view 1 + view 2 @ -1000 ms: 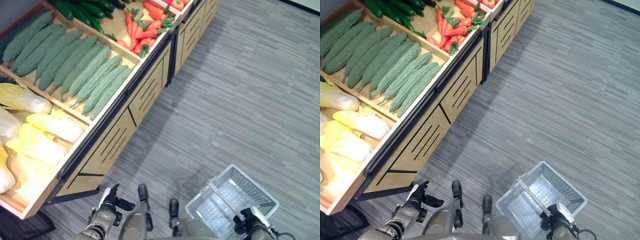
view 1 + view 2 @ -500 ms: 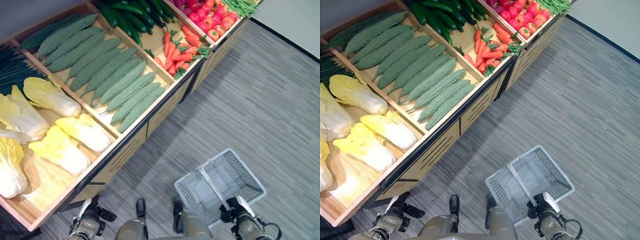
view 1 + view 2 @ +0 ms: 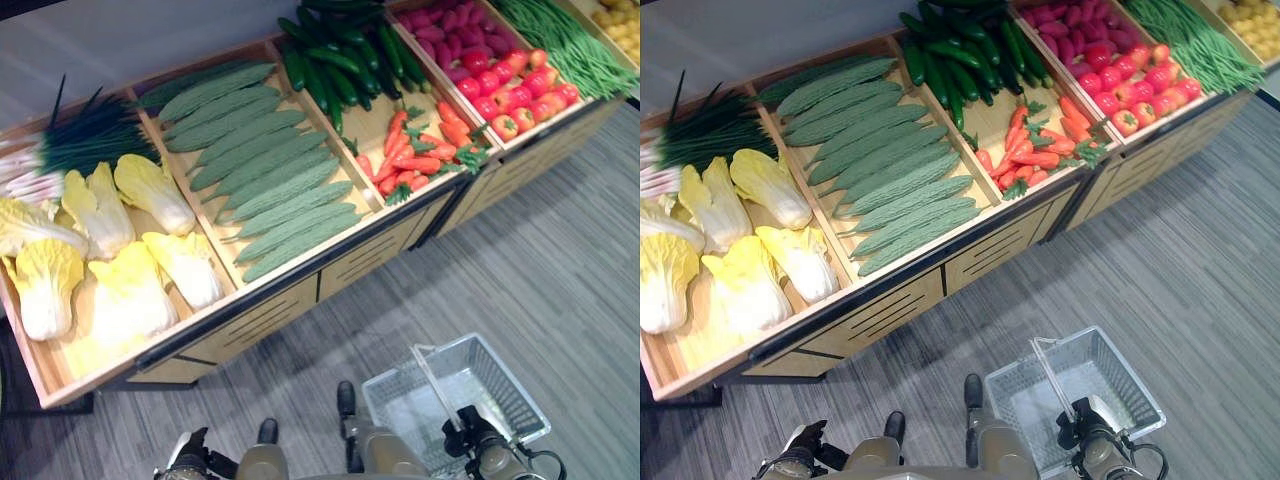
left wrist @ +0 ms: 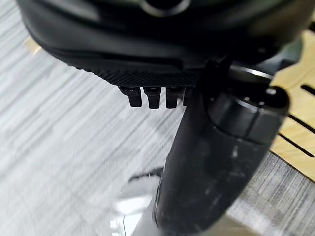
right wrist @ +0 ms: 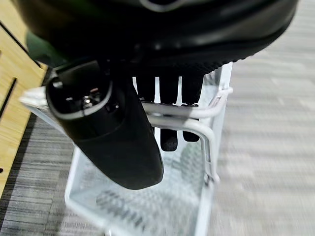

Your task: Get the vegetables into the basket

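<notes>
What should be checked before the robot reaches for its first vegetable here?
1. Basket held: ok, right hand curled round its handle.
2. Basket has room: ok, nothing lies in it.
3. Left hand free: ok, it holds nothing.
4. Left hand near the produce: not ok, it hangs low by the floor.
5. Vegetables on the stand: ok, cabbages and bitter gourds lie at the front.
</notes>
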Tool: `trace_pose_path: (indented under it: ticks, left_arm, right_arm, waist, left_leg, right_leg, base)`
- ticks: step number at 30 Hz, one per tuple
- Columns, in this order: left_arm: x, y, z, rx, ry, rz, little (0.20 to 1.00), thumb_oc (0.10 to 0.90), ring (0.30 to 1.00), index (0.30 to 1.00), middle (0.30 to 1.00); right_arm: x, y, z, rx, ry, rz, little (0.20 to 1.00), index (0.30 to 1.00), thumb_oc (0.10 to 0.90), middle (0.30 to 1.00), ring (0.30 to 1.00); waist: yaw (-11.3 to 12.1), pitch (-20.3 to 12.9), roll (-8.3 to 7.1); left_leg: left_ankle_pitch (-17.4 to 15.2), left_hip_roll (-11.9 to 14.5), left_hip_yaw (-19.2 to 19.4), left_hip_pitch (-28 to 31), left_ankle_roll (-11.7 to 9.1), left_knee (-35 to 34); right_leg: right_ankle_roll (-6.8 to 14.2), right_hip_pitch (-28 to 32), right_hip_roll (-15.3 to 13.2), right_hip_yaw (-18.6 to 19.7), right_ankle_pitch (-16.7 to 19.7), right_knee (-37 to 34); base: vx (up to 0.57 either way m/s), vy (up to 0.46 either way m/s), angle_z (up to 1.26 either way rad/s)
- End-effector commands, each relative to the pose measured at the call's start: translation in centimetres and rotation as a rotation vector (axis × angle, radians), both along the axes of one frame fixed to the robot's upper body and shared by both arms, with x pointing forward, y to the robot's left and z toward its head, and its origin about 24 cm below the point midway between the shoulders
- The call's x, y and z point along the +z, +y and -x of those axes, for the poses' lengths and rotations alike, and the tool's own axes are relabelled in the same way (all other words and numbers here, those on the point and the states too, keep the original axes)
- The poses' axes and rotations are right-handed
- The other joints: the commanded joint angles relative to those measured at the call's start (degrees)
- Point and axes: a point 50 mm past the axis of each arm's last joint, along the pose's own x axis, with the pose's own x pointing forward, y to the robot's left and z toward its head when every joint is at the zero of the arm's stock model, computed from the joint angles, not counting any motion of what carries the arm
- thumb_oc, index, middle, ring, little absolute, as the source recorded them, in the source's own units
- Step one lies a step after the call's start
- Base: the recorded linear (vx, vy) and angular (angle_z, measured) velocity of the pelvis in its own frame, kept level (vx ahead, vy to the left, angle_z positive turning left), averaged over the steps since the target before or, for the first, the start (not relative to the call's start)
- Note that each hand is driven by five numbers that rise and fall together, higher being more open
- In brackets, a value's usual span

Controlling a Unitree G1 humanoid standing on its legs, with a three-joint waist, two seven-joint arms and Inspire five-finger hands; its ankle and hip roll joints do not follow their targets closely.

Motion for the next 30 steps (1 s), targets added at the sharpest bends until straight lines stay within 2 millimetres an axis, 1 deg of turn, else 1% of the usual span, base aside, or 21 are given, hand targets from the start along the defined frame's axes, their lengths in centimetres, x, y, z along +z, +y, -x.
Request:
trace_pose_path:
  ticks: [1, 3, 4, 5, 6, 8, 12, 15, 16, 17, 19, 21, 22, 23, 25, 26, 27, 28, 29, 30]
  left_arm:
    - [0.8, 0.1, -2.4, -0.011, -0.072, -0.019, 1.0, 0.9, 1.0, 1.0, 1.0]
    - [0.8, 0.0, -2.6, -0.027, -0.07, -0.023, 1.0, 0.9, 1.0, 1.0, 1.0]
    - [0.9, 0.0, -2.8, -0.035, -0.075, -0.035, 1.0, 0.9, 1.0, 1.0, 1.0]
    - [0.9, 0.1, -2.8, -0.037, -0.075, -0.041, 1.0, 0.9, 1.0, 1.0, 1.0]
    - [0.8, 0.6, -2.2, -0.019, -0.058, -0.059, 1.0, 0.9, 1.0, 1.0, 1.0]
    - [0.8, 0.7, -2.1, -0.02, -0.054, -0.063, 1.0, 0.9, 1.0, 1.0, 1.0]
    - [0.9, 1.1, -1.8, -0.016, -0.046, -0.076, 1.0, 0.9, 1.0, 1.0, 1.0]
    - [1.0, 1.8, -1.3, 0.02, -0.039, -0.095, 1.0, 0.9, 1.0, 1.0, 1.0]
    - [1.0, 1.8, -1.3, 0.02, -0.039, -0.095, 1.0, 0.9, 1.0, 1.0, 1.0]
    - [0.9, 2.4, -0.5, 0.088, -0.025, -0.104, 1.0, 0.9, 1.0, 1.0, 1.0]
    - [1.0, 3.1, 0.3, 0.164, -0.019, -0.114, 1.0, 0.9, 1.0, 1.0, 1.0]
    - [0.9, 3.7, 1.4, 0.282, -0.015, -0.122, 1.0, 0.9, 1.0, 1.0, 1.0]
    - [0.9, 3.7, 1.4, 0.282, -0.015, -0.122, 1.0, 0.9, 1.0, 1.0, 1.0]
    - [1.1, 4.5, 2.5, 0.439, -0.03, -0.14, 1.0, 0.9, 1.0, 1.0, 1.0]
    - [1.7, 6.1, 3.4, 0.626, -0.062, -0.201, 1.0, 0.9, 1.0, 1.0, 1.0]
    - [2.8, 8.3, 4.4, 0.857, -0.125, -0.282, 1.0, 0.9, 1.0, 1.0, 1.0]
    - [3.6, 9.7, 4.8, 0.964, -0.163, -0.331, 1.0, 0.9, 1.0, 1.0, 1.0]
    - [4.9, 11.8, 6.3, 1.089, -0.172, -0.399, 1.0, 0.9, 1.0, 1.0, 1.0]
    - [5.6, 12.7, 6.6, 1.123, -0.187, -0.426, 1.0, 0.9, 1.0, 1.0, 1.0]
    - [6.2, 13.5, 6.3, 1.136, -0.219, -0.449, 1.0, 0.9, 1.0, 1.0, 1.0]
  right_arm:
    - [0.9, -2.8, 1.2, -0.016, -0.003, 0.077, 0.3, 0.3, 0.4, 0.3, 0.3]
    - [0.7, -3.1, 2.0, -0.034, 0.014, 0.079, 0.3, 0.3, 0.4, 0.3, 0.3]
    - [0.3, -2.9, 3.1, -0.065, 0.044, 0.069, 0.3, 0.3, 0.4, 0.3, 0.3]
    - [0.3, -2.8, 3.2, -0.07, 0.048, 0.067, 0.3, 0.3, 0.4, 0.3, 0.3]
    - [-0.2, -2.5, 4.3, -0.079, 0.089, 0.061, 0.3, 0.3, 0.4, 0.3, 0.3]
    - [-0.2, -2.4, 4.4, -0.08, 0.092, 0.06, 0.3, 0.3, 0.4, 0.3, 0.3]
    - [-0.5, -1.7, 4.1, -0.068, 0.091, 0.045, 0.3, 0.3, 0.4, 0.3, 0.3]
    - [-0.6, -1.1, 3.7, -0.042, 0.086, 0.033, 0.3, 0.3, 0.4, 0.3, 0.3]
    - [-0.6, -1.1, 3.7, -0.042, 0.086, 0.033, 0.3, 0.3, 0.4, 0.3, 0.3]
    - [-0.7, -0.8, 3.5, -0.033, 0.084, 0.03, 0.3, 0.3, 0.4, 0.3, 0.3]
    - [-0.8, -0.6, 3.7, -0.027, 0.091, 0.027, 0.3, 0.3, 0.4, 0.3, 0.3]
    - [-0.9, -0.6, 4.0, -0.029, 0.102, 0.028, 0.3, 0.3, 0.4, 0.3, 0.3]
    - [-0.9, -0.6, 4.0, -0.029, 0.102, 0.028, 0.3, 0.3, 0.4, 0.3, 0.3]
    - [-1.0, -0.6, 4.4, -0.025, 0.114, 0.03, 0.3, 0.3, 0.4, 0.3, 0.3]
    - [-1.1, -0.5, 4.8, -0.018, 0.122, 0.033, 0.3, 0.3, 0.4, 0.3, 0.3]
    - [-1.1, -0.4, 5.1, -0.012, 0.125, 0.032, 0.3, 0.3, 0.4, 0.3, 0.3]
    - [-1.1, -0.4, 5.2, -0.009, 0.124, 0.031, 0.3, 0.3, 0.4, 0.3, 0.3]
    - [-1.1, -0.7, 5.5, 0.009, 0.14, 0.032, 0.3, 0.3, 0.4, 0.3, 0.3]
    - [-1.1, -0.8, 5.6, 0.018, 0.146, 0.031, 0.3, 0.3, 0.4, 0.3, 0.3]
    - [-1.0, -0.8, 5.6, 0.031, 0.144, 0.032, 0.3, 0.3, 0.4, 0.3, 0.3]
  waist:
    - [-2.24, 1.21, -0.22]
    - [-3.9, 1.18, -0.07]
    - [-4.53, 0.41, 0.74]
    - [-4.66, 0.12, 1.02]
    - [-4.48, -0.56, 1.71]
    - [-4.5, -0.59, 1.79]
    - [-4.03, -0.46, 1.42]
    - [-3.25, -0.65, 0.83]
    - [-3.24, -0.65, 0.82]
    - [-2.92, -1.02, 0.55]
    - [-2.68, -1.47, 0.33]
    - [-2.39, -1.9, 0.24]
    - [-2.42, -1.89, 0.23]
    - [-2.19, -2.34, 0.2]
    - [-2.13, -2.7, 0.21]
    - [-2.07, -3.16, 0.21]
    - [-2.03, -3.54, 0.19]
    - [-2.36, -3.95, 0.21]
    - [-2.49, -4.04, 0.3]
    - [-2.58, -4.2, 0.4]
  left_leg:
    - [1.9, -0.99, 3.04, -1.98, 0.21, -3.36]
    - [0.9, 0.21, 12.22, -1.68, 0.11, -1.16]
    - [0.7, 0.15, 14.69, -0.98, -0.33, -2.1]
    - [1.24, 0.01, 15.0, -0.96, -0.24, -2.89]
    - [1.9, -0.68, 15.18, 0.22, 0.13, -5.84]
    - [2.12, -1.0, 15.4, 0.77, 0.27, -6.83]
    - [2.02, -2.14, 15.54, 1.47, 0.8, -7.7]
    - [1.89, -2.91, 15.78, 1.47, 1.1, -8.43]
    - [1.89, -2.91, 15.79, 1.47, 1.1, -8.43]
    - [1.69, -3.07, 15.96, 1.24, 1.05, -8.43]
    - [1.6, -3.15, 16.0, 1.19, 0.96, -8.43]
    - [1.62, -3.18, 16.09, 1.19, 0.79, -8.43]
    - [1.62, -3.18, 16.09, 1.2, 0.79, -8.43]
    - [1.59, -3.1, 16.16, 1.39, 0.62, -8.43]
    - [1.56, -3.06, 16.09, 1.61, 0.36, -8.43]
    - [1.47, -2.91, 16.14, 1.96, 0.06, -8.43]
    - [1.44, -2.83, 16.27, 2.05, -0.12, -8.43]
    - [1.31, -2.51, 16.66, 2.66, -0.52, -8.43]
    - [1.31, -2.46, 16.73, 2.76, -0.67, -8.43]
    - [1.32, -2.39, 16.79, 2.75, -0.82, -8.43]
  right_leg:
    - [5.26, 0.28, -4.76, 2.77, -5.43, 7.57]
    - [5.23, 0.3, -6.26, 0.27, -5.34, 7.82]
    - [5.81, 0.82, -6.79, -1.28, -5.06, 6.98]
    - [5.99, 0.95, -6.91, -1.58, -4.77, 6.82]
    - [6.62, 1.62, -7.81, -2.13, -4.91, 6.71]
    - [6.83, 1.94, -8.38, -2.33, -4.88, 6.7]
    - [7.47, 2.49, -9.63, -2.19, -4.19, 6.32]
    - [8.06, 2.69, -10.51, -1.86, -2.58, 4.61]
    - [8.07, 2.7, -10.51, -1.86, -2.56, 4.57]
    - [8.3, 2.97, -10.86, -1.87, -1.8, 3.27]
    - [8.44, 3.26, -10.97, -1.79, -1.29, 2.41]
    - [8.53, 3.64, -11.07, -1.86, -0.96, 1.59]
    - [8.53, 3.68, -11.07, -1.87, -0.95, 1.56]
    - [8.6, 4.21, -11.18, -1.96, -0.66, 0.83]
    - [8.67, 4.9, -11.22, -2.2, -0.54, 0.13]
    - [8.75, 5.49, -11.26, -2.54, -0.61, -0.39]
    - [8.77, 5.69, -11.26, -2.56, -0.62, -0.5]
    - [8.88, 6.31, -11.14, -2.62, -0.57, -0.91]
    - [8.96, 6.51, -11.08, -2.7, -0.44, -1.18]
    - [8.99, 6.67, -11.09, -2.76, -0.35, -1.42]
  base:
    - [-0.06, -0.068, 0.6]
    - [-0.08, -0.017, 0.9]
    - [-0.04, 0.036, 1.18]
    - [0.03, 0.19, 1.08]
    - [0.06, 0.168, 0.55]
    - [0.03, 0.162, 0.18]
    - [0.01, 0.138, 0.0]
    - [-0.02, 0.08, -0.02]
    - [-0.01, 0.073, 0.02]
    - [0.0, 0.036, 0.01]
    - [0.0, 0.02, -0.01]
    - [0.0, 0.003, -0.02]
    - [0.03, 0.01, -0.04]
    - [0.03, 0.007, -0.03]
    - [0.04, 0.003, 0.01]
    - [0.04, -0.004, 0.01]
    - [0.06, -0.01, -0.01]
    - [0.03, -0.007, -0.06]
    - [0.02, -0.003, -0.06]
    - [0.0, 0.004, -0.05]
